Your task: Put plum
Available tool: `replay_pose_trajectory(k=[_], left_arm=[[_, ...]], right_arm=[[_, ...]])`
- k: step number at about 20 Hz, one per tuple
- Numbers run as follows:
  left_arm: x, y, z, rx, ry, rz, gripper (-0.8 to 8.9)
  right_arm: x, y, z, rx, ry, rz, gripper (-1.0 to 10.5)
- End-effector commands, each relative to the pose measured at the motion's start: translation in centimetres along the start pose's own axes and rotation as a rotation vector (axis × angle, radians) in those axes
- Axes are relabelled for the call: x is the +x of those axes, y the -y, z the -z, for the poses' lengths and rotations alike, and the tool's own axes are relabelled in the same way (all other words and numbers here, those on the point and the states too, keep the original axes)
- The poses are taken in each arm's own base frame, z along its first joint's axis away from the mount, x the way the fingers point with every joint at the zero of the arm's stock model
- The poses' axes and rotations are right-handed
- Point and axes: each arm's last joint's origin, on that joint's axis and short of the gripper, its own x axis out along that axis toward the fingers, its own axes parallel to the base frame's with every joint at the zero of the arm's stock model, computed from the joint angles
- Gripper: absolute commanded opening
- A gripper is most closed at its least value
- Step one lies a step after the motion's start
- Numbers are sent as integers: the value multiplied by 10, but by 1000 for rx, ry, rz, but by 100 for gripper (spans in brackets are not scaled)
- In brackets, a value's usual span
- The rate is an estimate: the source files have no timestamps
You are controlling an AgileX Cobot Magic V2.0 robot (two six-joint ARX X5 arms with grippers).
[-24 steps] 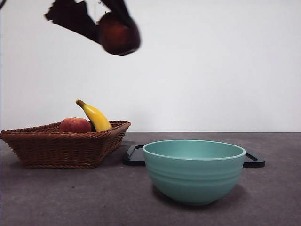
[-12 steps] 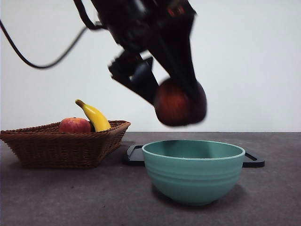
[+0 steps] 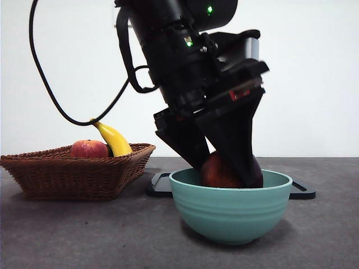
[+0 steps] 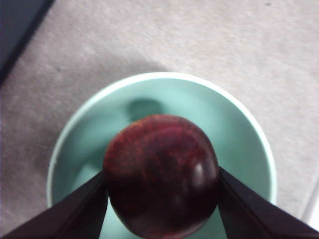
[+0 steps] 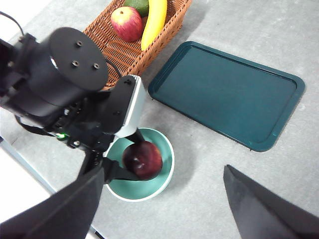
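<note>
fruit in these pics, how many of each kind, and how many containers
plum: 1, held by the left gripper in the bowl
apple: 1, in the basket
banana: 1, in the basket
green fruit: 1, in the basket, kind unclear
fruit total: 4
containers: 3 (bowl, basket, tray)
total: 7

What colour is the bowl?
The bowl is light teal green, clearest in the front view.

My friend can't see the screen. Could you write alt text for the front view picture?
A big black robot arm's left gripper lowers a dark maroon plum into a teal bowl, jaws shut on it. Left of the bowl, a wicker basket holds a red apple and a banana.
</note>
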Motion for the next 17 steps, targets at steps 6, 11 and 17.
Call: replay_pose_trajectory(k=[6,11,17], left_arm=[[17,2,-1,33,-42,5,250],[17,2,-1,29,-46,6,418],[12,4,-2,30,-33,6,405]], right_arm=[[-2,-2,-5,-3,19,-3,384],[-2,-2,-5,-4,19,-3,384],[-2,-2,-5,-3,19,-3,384]])
